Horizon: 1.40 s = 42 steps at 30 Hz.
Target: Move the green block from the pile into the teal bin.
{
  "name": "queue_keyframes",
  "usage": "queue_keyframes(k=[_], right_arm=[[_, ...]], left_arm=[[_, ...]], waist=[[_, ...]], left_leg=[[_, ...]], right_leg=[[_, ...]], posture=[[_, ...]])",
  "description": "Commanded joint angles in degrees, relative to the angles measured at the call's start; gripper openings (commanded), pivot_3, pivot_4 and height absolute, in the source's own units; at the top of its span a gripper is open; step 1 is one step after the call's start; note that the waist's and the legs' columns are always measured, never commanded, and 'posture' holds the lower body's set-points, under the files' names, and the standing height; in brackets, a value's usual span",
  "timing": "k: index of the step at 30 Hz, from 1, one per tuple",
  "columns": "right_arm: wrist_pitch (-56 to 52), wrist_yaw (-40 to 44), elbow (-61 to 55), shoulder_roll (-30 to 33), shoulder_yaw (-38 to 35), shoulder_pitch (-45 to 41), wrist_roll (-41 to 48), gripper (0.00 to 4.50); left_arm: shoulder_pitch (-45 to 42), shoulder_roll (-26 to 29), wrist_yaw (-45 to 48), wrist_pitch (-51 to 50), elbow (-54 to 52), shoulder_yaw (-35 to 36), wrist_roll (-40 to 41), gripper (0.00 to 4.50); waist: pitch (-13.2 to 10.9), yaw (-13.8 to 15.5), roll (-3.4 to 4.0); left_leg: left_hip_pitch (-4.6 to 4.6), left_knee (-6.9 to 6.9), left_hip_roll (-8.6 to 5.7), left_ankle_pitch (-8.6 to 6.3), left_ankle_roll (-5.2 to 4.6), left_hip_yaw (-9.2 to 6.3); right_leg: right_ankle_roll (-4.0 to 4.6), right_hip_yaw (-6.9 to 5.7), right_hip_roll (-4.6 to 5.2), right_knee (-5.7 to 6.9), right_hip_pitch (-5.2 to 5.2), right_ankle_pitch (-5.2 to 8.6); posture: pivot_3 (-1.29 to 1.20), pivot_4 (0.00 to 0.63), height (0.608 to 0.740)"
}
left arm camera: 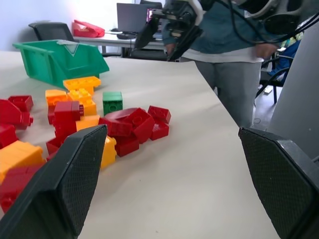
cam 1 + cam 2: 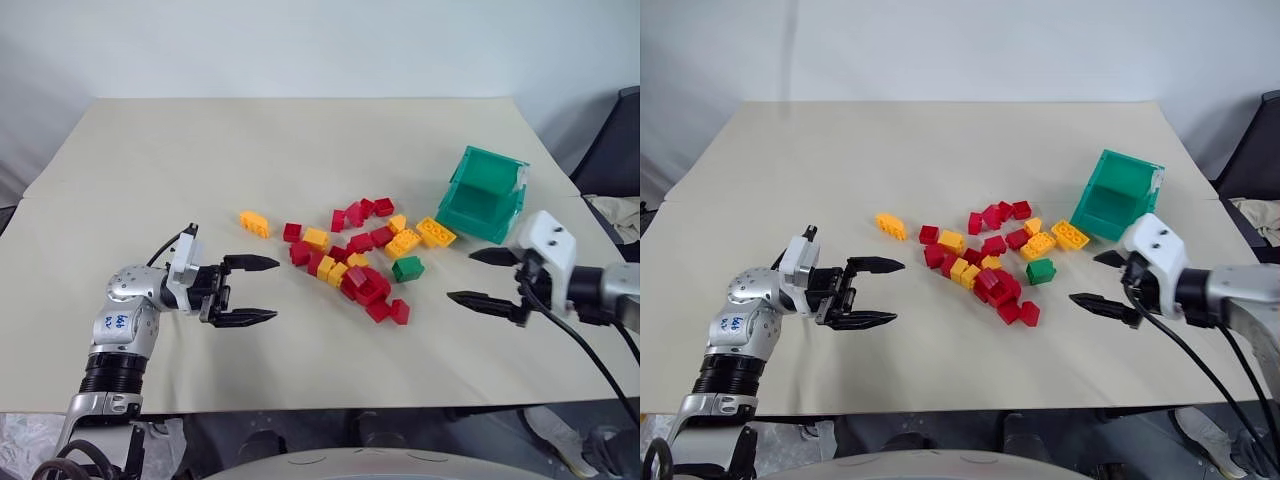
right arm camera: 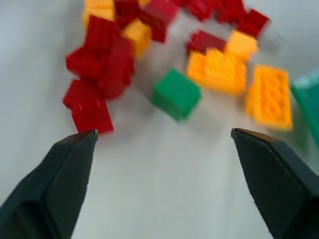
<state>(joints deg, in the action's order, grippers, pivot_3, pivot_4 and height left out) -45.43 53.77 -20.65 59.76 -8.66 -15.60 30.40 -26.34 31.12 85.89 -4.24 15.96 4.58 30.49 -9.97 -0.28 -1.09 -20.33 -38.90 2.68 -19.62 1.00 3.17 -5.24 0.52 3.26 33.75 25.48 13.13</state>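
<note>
left eye view: both end effectors wide, empty; green block (image 2: 407, 268) beside pile (image 2: 352, 258).

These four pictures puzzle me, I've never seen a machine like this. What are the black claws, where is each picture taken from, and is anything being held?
It is a two-armed robot. The two wide pictures come from cameras in its head, looking down over a pale table. The other two come from cameras on its wrists, looking out between the black fingers.

Each arm ends in a two-fingered pincer. The left pincer and the right pincer both stand open and hold nothing.

On the table lies the pile of red and yellow-orange toy bricks. The green block sits at the pile's edge, on the side of the right pincer. The teal bin lies tipped beside the pile. In the left wrist view a person stands past the table.
</note>
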Motion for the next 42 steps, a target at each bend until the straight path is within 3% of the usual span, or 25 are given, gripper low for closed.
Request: queue_keyframes(k=[1, 3, 8, 14, 17, 22, 31, 36, 39, 42], right_arm=[[0.3, 1.2, 4.8, -0.7, 7.5, -6.3, -4.0, 4.48], [1.6, 3.1, 10.7, -2.7, 15.1, -13.3, -8.4, 4.48], [6.8, 7.2, 24.7, -8.1, 25.1, -23.9, -16.3, 4.48], [12.0, 11.2, 35.0, -13.7, 29.9, -30.1, -21.8, 4.48], [12.6, 12.1, 36.3, -15.1, 29.7, -30.9, -22.6, 3.89], [12.6, 13.5, 33.9, -13.6, 29.0, -30.2, -24.1, 2.29], [9.0, 9.0, 28.7, -10.1, 20.0, -32.6, -23.7, 2.29], [14.8, 2.3, 41.7, -8.7, 17.7, -38.4, -28.7, 2.29], [23.1, -5.4, 57.9, -11.0, 18.4, -45.0, -33.5, 2.29], [30.1, -7.6, 66.2, -13.1, 18.9, -48.0, -35.5, 2.29]], left_arm=[[-0.2, 0.1, 0.3, 0.6, -0.9, 0.4, 0.5, 4.50], [0.3, 0.4, 0.0, 0.5, -1.7, 0.8, 0.7, 4.50], [2.3, 0.7, -1.3, 0.3, -3.9, 1.4, 1.0, 4.50], [5.5, 1.2, -2.7, -0.6, -7.5, 2.3, 1.6, 4.50], [6.4, 1.3, -3.3, -0.9, -8.6, 2.6, 1.7, 4.50], [6.9, 1.4, -4.1, -1.4, -9.3, 2.8, 1.8, 4.50], [4.7, 1.1, -4.7, -2.2, -7.3, 1.7, 0.9, 4.50], [1.9, 0.2, -6.6, -3.0, -6.4, -0.2, -0.6, 4.50], [-2.5, -1.8, -12.1, -3.2, -3.7, -1.3, -3.6, 4.50], [-4.8, -2.7, -14.4, -3.4, -1.9, -1.8, -4.9, 4.50]], waist=[[0.0, 0.0, 0.00], [0.0, -0.1, 0.03], [-0.1, 0.0, 0.12], [-0.1, 0.1, 0.24], [-0.1, 0.2, 0.24], [-0.1, 0.1, 0.25], [-0.2, 0.1, 0.28], [-0.2, 0.2, 0.29], [-0.2, 0.1, 0.29], [-0.2, -0.2, 0.30]], left_leg=[[0.00, 0.00, 0.00, 0.00, 0.00, -0.01], [-0.04, -0.03, 0.00, -0.02, -0.03, 0.01], [-0.05, -0.05, 0.01, -0.07, -0.12, 0.01], [-0.26, -0.08, 0.02, -0.09, -0.15, 0.03], [-0.30, -0.08, 0.01, -0.12, -0.19, 0.02], [-0.31, -0.09, 0.01, -0.14, -0.21, 0.03], [-0.31, -0.10, 0.01, -0.14, -0.21, 0.02], [-0.31, -0.13, -0.01, -0.14, -0.20, 0.06], [-0.31, -0.12, -0.04, -0.16, -0.22, 0.10], [-0.31, -0.12, -0.06, -0.15, -0.21, 0.17]], right_leg=[[0.00, 0.00, 0.00, 0.01, 0.00, 0.00], [-0.05, 0.00, 0.01, 0.01, 0.02, -0.03], [-0.04, -0.02, 0.00, 0.07, 0.07, -0.02], [-0.11, -0.05, 0.01, 0.12, 0.13, -0.07], [-0.13, -0.07, 0.04, 0.09, 0.14, -0.08], [-0.13, -0.08, 0.05, 0.09, 0.14, -0.08], [-0.13, -0.09, 0.05, 0.10, 0.16, -0.08], [-0.15, -0.07, 0.06, 0.09, 0.16, -0.09], [-0.16, -0.04, 0.06, 0.07, 0.15, -0.09], [-0.21, 0.00, 0.06, 0.04, 0.16, -0.12]], posture=[[0.00, 0.150, 0.740], [0.00, 0.150, 0.740], [0.00, 0.150, 0.740], [0.00, 0.150, 0.740], [0.00, 0.150, 0.740], [0.00, 0.150, 0.740], [0.00, 0.150, 0.740], [0.00, 0.150, 0.740], [0.00, 0.150, 0.740], [0.00, 0.150, 0.740]])
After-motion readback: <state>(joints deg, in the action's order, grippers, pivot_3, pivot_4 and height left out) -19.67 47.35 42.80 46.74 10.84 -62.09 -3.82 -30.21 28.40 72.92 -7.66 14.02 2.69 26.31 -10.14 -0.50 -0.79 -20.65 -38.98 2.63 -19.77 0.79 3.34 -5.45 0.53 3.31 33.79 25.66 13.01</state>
